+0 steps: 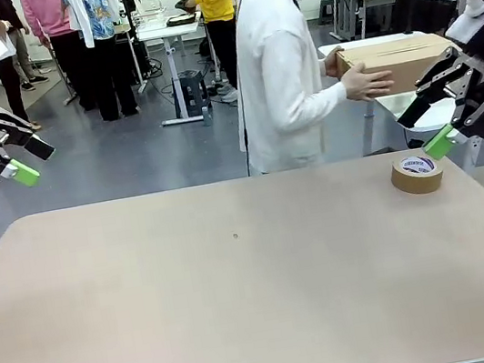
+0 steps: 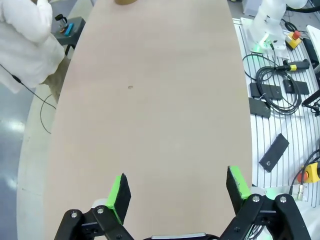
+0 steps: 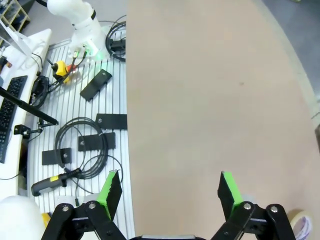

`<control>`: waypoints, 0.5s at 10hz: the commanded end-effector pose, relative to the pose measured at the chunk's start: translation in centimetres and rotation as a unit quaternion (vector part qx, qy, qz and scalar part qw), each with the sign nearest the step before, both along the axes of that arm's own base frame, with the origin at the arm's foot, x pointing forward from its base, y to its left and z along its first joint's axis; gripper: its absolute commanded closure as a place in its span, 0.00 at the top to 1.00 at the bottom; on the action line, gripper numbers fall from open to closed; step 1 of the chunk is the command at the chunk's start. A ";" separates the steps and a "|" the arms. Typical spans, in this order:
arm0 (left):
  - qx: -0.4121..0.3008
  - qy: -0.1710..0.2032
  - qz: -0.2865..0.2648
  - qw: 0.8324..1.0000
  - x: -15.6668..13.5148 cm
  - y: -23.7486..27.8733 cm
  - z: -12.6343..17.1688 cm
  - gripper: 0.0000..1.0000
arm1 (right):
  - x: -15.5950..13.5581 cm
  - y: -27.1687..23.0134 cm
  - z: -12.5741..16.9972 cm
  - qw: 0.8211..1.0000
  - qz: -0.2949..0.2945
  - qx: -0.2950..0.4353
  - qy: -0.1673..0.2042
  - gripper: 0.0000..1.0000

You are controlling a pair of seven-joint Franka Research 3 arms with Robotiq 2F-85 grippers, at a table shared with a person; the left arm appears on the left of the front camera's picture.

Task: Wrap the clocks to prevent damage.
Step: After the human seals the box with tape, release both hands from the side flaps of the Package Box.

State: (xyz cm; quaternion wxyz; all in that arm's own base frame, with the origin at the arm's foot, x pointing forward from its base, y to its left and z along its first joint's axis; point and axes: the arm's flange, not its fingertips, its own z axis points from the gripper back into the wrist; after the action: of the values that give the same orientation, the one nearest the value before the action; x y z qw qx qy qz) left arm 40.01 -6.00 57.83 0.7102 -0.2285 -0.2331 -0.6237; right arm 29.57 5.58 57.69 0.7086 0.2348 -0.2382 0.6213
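The clocks are out of view. My left gripper (image 1: 34, 161) hangs open above the table's far left corner, nothing between its green pads; in its wrist view the left gripper (image 2: 178, 189) looks down on bare tabletop. At the far right my right gripper (image 1: 423, 130) is open too, high over the table near a roll of brown tape (image 1: 417, 173). The right gripper (image 3: 169, 189) in its own view is over bare table, with the tape roll (image 3: 302, 225) at the bottom right corner.
A person in a white coat (image 1: 280, 74) stands at the far edge, holding a cardboard box (image 1: 398, 60) with both hands off the table. The tan table (image 1: 241, 292) has rounded corners. Cables and black plates (image 3: 90, 145) lie on the slatted base beside it.
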 end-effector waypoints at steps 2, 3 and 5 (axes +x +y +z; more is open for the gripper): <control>-0.002 0.010 -0.006 1.000 -0.2 -0.1 -0.1 1.00 | 0.0 0.0 0.0 1.000 0.000 0.000 0.000 1.00; -0.001 0.002 -0.002 1.000 0.0 0.0 -0.1 1.00 | 1.1 -1.3 0.3 0.997 -0.021 0.071 -0.008 1.00; -0.109 -0.006 0.052 0.993 1.6 3.5 0.0 1.00 | 3.5 -4.6 0.1 0.981 -0.057 0.186 0.022 1.00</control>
State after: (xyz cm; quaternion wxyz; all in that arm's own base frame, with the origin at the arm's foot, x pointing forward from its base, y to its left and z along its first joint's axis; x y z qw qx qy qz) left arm 40.74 -3.87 57.97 0.7168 -0.2610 -0.2712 -0.5870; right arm 31.28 2.19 57.97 0.7071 0.3131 -0.3073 0.5545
